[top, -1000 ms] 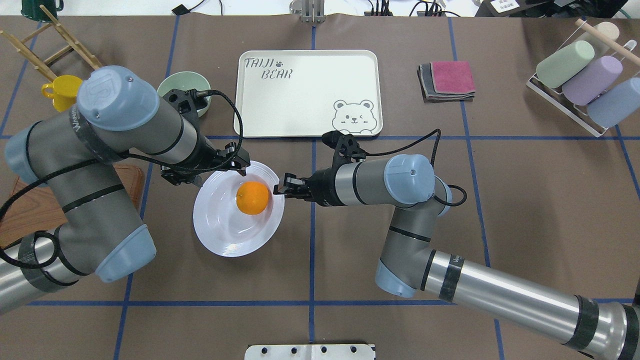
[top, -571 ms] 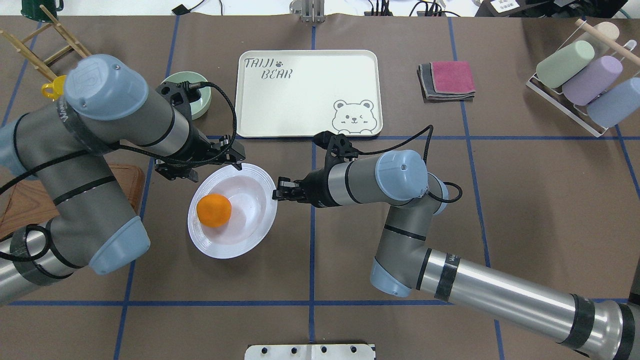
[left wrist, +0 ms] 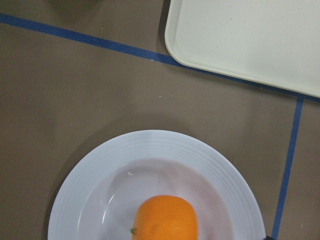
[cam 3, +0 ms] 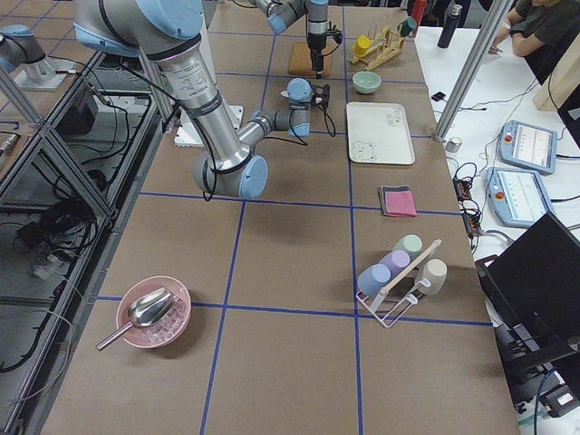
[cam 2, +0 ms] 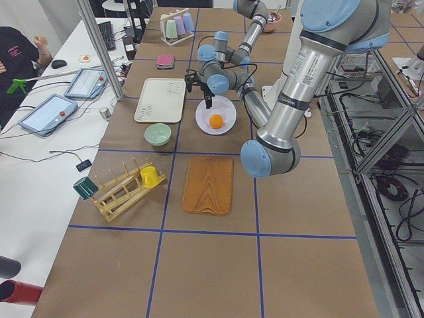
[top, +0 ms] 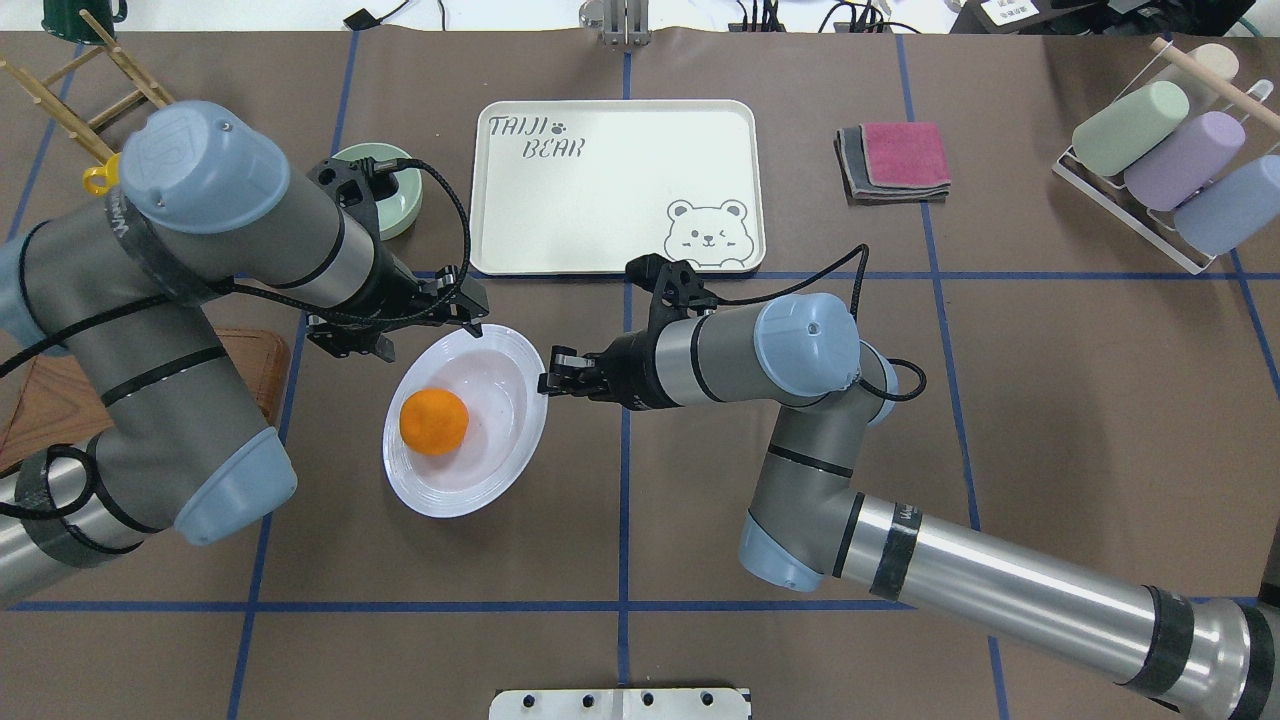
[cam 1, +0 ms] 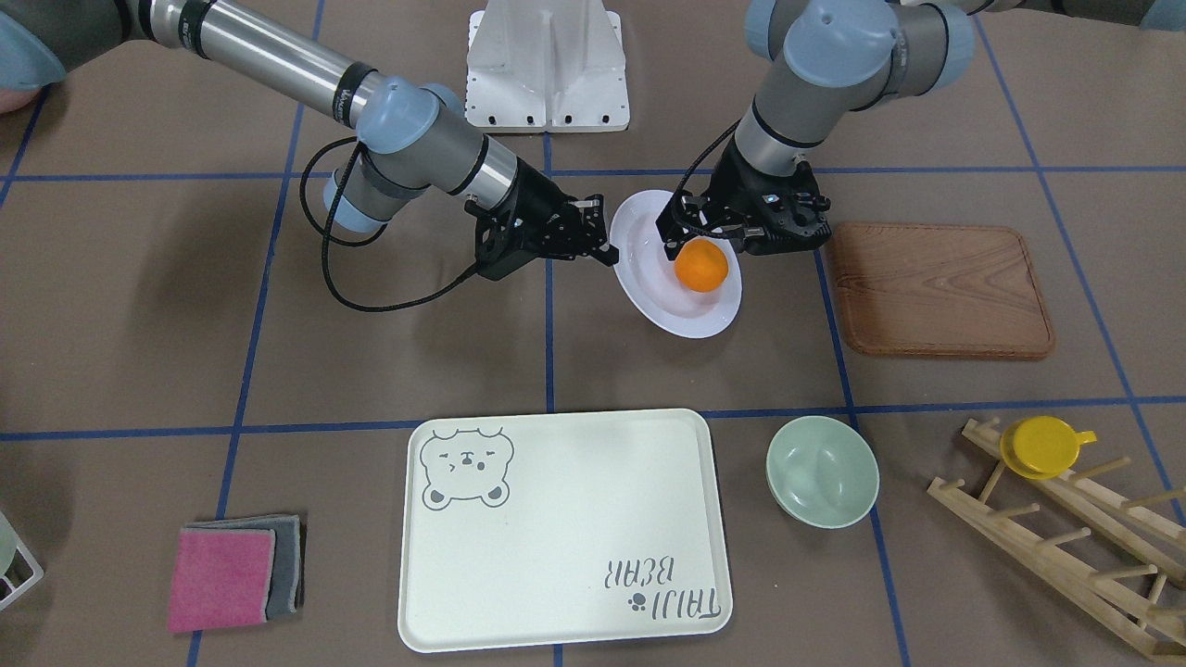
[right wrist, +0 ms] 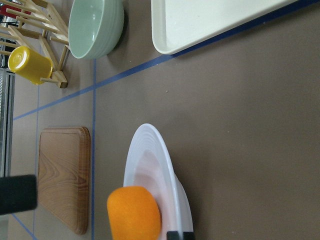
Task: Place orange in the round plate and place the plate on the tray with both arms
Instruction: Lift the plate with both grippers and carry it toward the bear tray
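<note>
The orange lies in the left half of the white round plate, which sits on the table tilted, its right rim raised. My right gripper is shut on that right rim; in the right wrist view one finger shows under the rim beside the orange. At the plate's far rim my left gripper hovers, open and holding nothing. In the left wrist view the plate and the orange show, but no fingers. Beyond the plate the cream tray carries nothing.
A pale green bowl stands beside the tray, partly behind my left arm. The wooden board lies under my left arm. A yellow cup hangs on a wooden rack. Folded cloths and a rack of cups sit far right.
The orange has rolled from the plate's right-centre to its left side. The plate's right rim has tipped up in the right gripper, and both grippers and the plate shifted slightly left.
</note>
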Controlling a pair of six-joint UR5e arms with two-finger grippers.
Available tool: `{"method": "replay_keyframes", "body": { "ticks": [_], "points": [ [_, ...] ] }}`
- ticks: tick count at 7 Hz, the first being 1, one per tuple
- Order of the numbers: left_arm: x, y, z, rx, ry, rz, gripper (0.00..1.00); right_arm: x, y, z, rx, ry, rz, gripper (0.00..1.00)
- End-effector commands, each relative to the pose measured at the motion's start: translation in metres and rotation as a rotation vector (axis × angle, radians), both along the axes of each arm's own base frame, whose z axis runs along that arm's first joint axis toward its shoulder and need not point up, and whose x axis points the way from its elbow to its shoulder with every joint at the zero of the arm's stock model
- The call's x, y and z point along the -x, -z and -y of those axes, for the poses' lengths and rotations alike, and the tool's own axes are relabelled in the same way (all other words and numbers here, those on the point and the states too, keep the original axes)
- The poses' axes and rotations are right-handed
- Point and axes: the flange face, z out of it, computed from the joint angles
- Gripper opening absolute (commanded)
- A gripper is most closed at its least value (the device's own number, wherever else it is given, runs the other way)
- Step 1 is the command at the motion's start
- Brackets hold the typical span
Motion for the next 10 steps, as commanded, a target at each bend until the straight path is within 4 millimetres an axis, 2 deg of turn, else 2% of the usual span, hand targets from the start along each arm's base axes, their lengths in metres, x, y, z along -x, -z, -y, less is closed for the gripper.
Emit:
{"method": "replay_keyframes", "body": {
  "ticks": [1, 2, 3, 4, 5, 7, 8, 9, 10],
  "points": [
    [0.006, -0.002, 0.003, -0.022, -0.007, 0.003, 0.97, -0.018, 0.017, 0.005, 0.049, -0.015, 0.057, 0.00],
    [0.016, -0.009, 0.004, -0.043, -0.014, 0.011, 0.97, -0.024, 0.018, 0.007, 0.066, -0.023, 0.094, 0.00],
    [0.038, -0.019, 0.008, -0.060, -0.052, 0.002, 0.97, -0.031, 0.019, 0.012, 0.086, -0.037, 0.121, 0.00],
    [0.076, -0.029, 0.028, -0.069, -0.076, -0.021, 0.97, -0.034, 0.019, 0.019, 0.104, -0.087, 0.130, 0.00],
    [0.114, -0.051, 0.043, -0.121, -0.103, -0.013, 0.97, -0.043, 0.016, 0.031, 0.132, -0.151, 0.148, 0.00],
    [0.171, -0.104, 0.057, -0.241, -0.153, 0.053, 0.97, -0.060, 0.012, 0.060, 0.218, -0.315, 0.194, 0.00],
    [0.191, -0.127, 0.059, -0.293, -0.184, 0.084, 0.97, -0.070, 0.010, 0.076, 0.296, -0.413, 0.235, 0.00],
    [0.202, -0.135, 0.062, -0.311, -0.189, 0.100, 0.97, -0.074, -0.006, 0.091, 0.363, -0.505, 0.248, 0.00],
    [0.204, -0.140, 0.062, -0.307, -0.187, 0.106, 0.97, -0.074, -0.026, 0.108, 0.380, -0.572, 0.218, 0.00]
  ]
}}
